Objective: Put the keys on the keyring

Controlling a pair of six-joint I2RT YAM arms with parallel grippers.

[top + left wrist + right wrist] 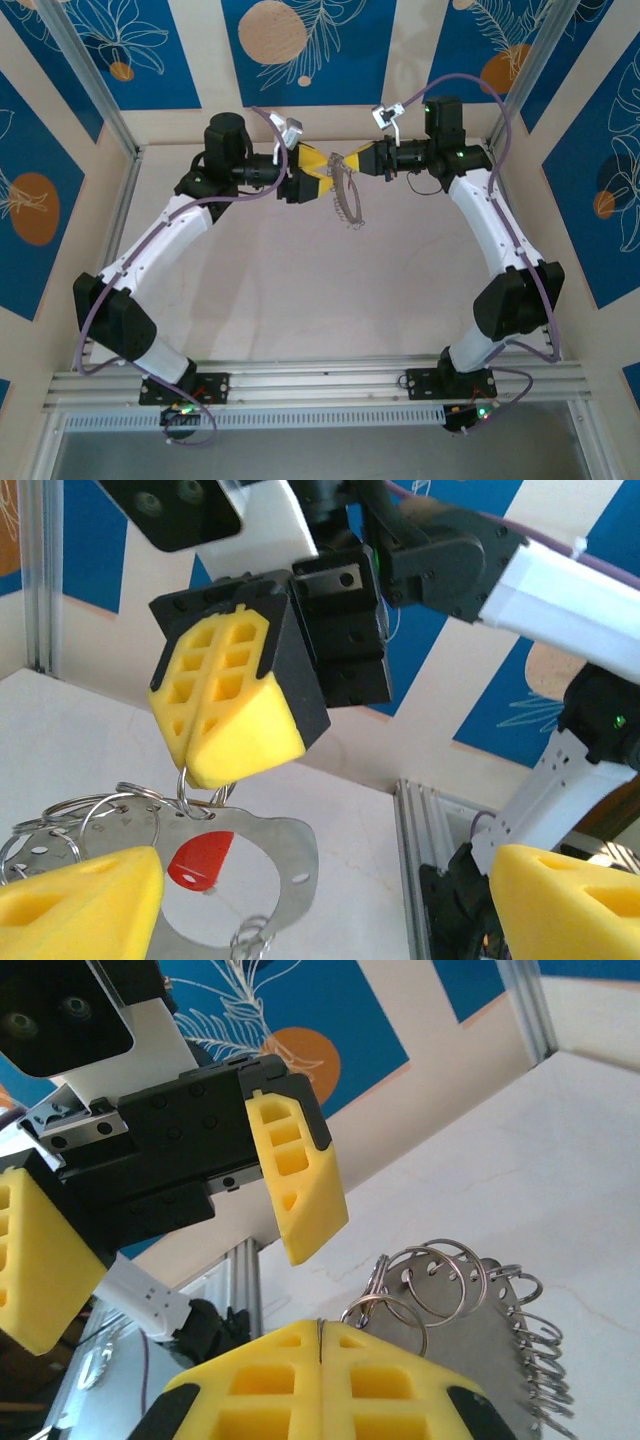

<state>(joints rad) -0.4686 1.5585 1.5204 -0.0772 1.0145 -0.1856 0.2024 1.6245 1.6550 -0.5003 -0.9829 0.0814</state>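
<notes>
Closest to me, the left gripper (325, 880) stands with its yellow pads spread wide and nothing between them, one on each side of the hanging keyring (292, 852). That flat grey hoop is up in the air over the table (60, 740), between the two arms. The little red key (200, 860) shows through its opening, though I can't tell whether it hangs on the hoop or sits beyond it. Just past that, the right gripper (215, 765) is pinched tight on one small split ring (190, 785) at the top of the hoop, and that looks like the weak spot. The whole hoop hangs from one thin wire loop at the pad tips, so it could swing, twist or slip out and drop. If the left pads close off-centre, I'd expect them to nudge the hoop aside. They could also snag the cluster of loose rings (440, 1275) rather than the key, which is small enough to be flicked away.
</notes>
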